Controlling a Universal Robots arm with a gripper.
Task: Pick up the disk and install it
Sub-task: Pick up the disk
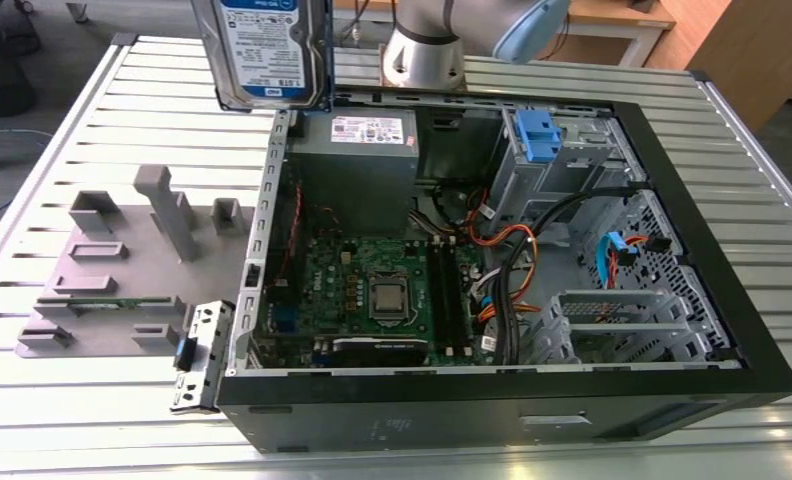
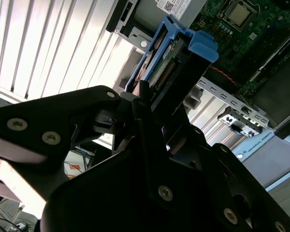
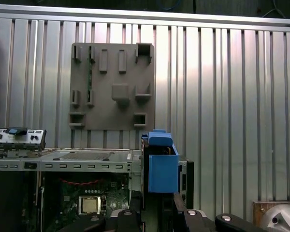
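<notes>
Fingers [image 2: 153, 115] hold disk [image 1: 269, 50] beside open case [image 1: 503, 420] (mobo [image 1: 369, 290], PSU [image 1: 356, 150] inside).

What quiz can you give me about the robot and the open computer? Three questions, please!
1. Pick one: the gripper holds A) the disk, B) a cable, C) a fan.
2. True or false: the computer case is open, showing its motherboard.
3. Fill in: the grey fixture plate lies on the exterior view's ____ of the case.
Key: 1 A; 2 true; 3 left.
</notes>
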